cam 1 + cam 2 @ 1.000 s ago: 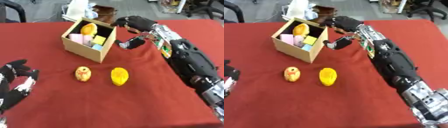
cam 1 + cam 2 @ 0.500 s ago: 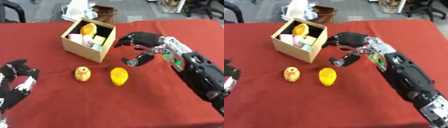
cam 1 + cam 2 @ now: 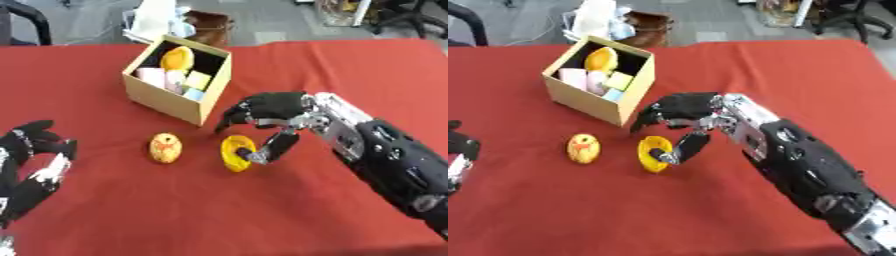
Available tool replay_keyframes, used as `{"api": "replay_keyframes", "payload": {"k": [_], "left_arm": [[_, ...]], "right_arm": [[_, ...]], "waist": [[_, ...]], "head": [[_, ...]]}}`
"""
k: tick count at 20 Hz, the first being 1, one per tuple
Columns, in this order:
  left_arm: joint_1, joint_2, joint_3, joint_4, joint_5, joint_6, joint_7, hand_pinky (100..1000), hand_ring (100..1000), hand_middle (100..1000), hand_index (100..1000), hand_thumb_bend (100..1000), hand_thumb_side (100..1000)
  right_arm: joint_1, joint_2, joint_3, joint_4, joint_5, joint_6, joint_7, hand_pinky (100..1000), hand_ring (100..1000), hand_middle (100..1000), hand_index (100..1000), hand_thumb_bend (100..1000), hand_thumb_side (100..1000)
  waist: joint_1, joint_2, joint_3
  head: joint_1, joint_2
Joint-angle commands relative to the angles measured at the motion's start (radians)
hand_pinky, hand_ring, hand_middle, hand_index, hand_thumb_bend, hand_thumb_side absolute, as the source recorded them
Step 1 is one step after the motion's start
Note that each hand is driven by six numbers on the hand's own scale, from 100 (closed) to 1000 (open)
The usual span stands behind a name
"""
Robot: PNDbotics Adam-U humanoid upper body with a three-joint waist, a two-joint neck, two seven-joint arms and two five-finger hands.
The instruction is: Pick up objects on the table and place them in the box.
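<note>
box (image 3: 171, 98) of tan cardboard stands on the far left of the red table (image 3: 350, 70), already partly filled, while two things on the cloth are yet to be collected.

the right hand (image 3: 271, 110) reaches in from the right and hangs over the yellow fruit (image 3: 234, 152), which lies on the cloth just near of the box's near corner. its fingers (image 3: 234, 114) are curled forward and down above the fruit, and its thumb (image 3: 273, 146) comes down on the fruit's right side, its tip touching or all but touching the skin. the hand is half spread and arched round the fruit; the fruit rests on the table, so by the look of it nothing is gripped yet.

just left of the fruit, apart from it, lies a small orange ball (image 3: 165, 147) with reddish marks, untouched.

inside the box sit a yellow rounded thing (image 3: 178, 58) at the far end and several pale blocks, pink (image 3: 151, 76), yellow-green (image 3: 198, 80) and light blue.

at the near left edge the left hand (image 3: 31, 165) rests idle, fingers relaxed and pointing right, holding nothing.

judged from this, the task is past its middle: two things are left, and the fruit is next, needing the fingers to close before the short lift to the box.
</note>
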Motion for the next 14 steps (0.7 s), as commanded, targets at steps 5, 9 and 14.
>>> {"api": "replay_keyframes", "payload": {"k": [5,9,14], "left_arm": [[-0.010,0.013,0.007,-0.009,-0.002,-0.001,-0.003,713,561,563,774,416,452],[-0.009,0.012,0.007,-0.009,-0.002,-0.001,-0.002,714,562,563,775,415,453],[-0.008,0.012,0.009,-0.008,-0.002,-0.001,0.000,714,562,563,775,419,449]], "right_arm": [[-0.012,-0.014,-0.017,0.018,0.011,0.001,0.140,801,772,769,899,102,281],[-0.014,-0.013,-0.049,0.033,-0.001,0.017,0.219,797,756,729,872,100,100],[-0.032,-0.022,-0.086,0.003,-0.055,0.053,0.306,762,625,468,651,100,100]], "waist": [[-0.005,-0.017,0.003],[-0.004,-0.017,0.002],[-0.005,-0.020,-0.001]], "head": [[0.000,-0.008],[0.002,-0.009],[0.005,-0.011]]}}
